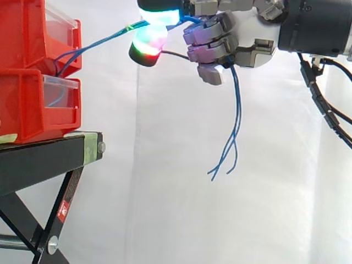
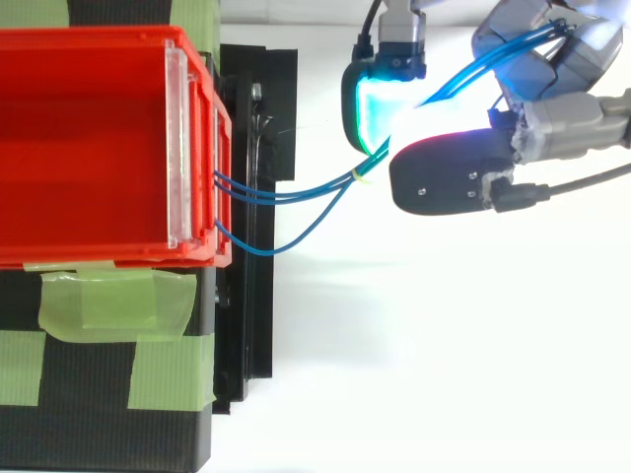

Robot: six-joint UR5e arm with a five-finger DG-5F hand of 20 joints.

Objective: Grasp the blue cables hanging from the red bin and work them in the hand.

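Side view, upper centre: hand (image 1: 220, 39) pinches blue cables (image 1: 240, 110), stretched from the red bin (image 1: 27, 33) at left, probably keeping tension so they can be worked.

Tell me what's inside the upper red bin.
The upper red bin shows a bare red floor behind its clear front panel. The blue cables emerge below its front lip and run to the hand, which grips them; where they are anchored is covered by the front.

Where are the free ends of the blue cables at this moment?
Side view: the blue cables hang below the hand, ends loose, well right of the red bins.
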